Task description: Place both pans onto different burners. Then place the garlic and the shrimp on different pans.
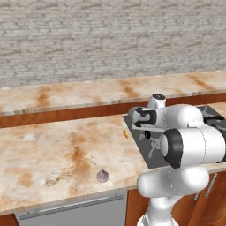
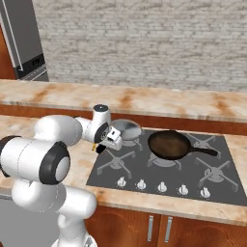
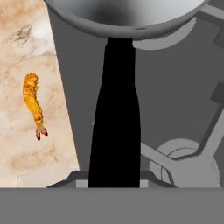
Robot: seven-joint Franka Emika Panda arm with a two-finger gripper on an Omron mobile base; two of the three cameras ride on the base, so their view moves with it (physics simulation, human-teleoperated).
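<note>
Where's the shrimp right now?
The shrimp lies on the marble counter just off the cooktop's left edge, beside the steel pan's black handle in the hand view. The garlic sits apart, nearer the counter's front.

No lettering, label, brand mark or number can be read anywhere in these views. The white round knobs (image 2: 161, 185) along the dark grey cooktop (image 2: 159, 176) carry marks too small to make out.

arm (image 1: 190, 145): glossy white rounded shells, bulbous links
joints: black bands between the shells
wrist (image 2: 101, 112): white cylinder with a dark grey cap
tool (image 2: 110, 138): boxy white hand, black trim
</note>
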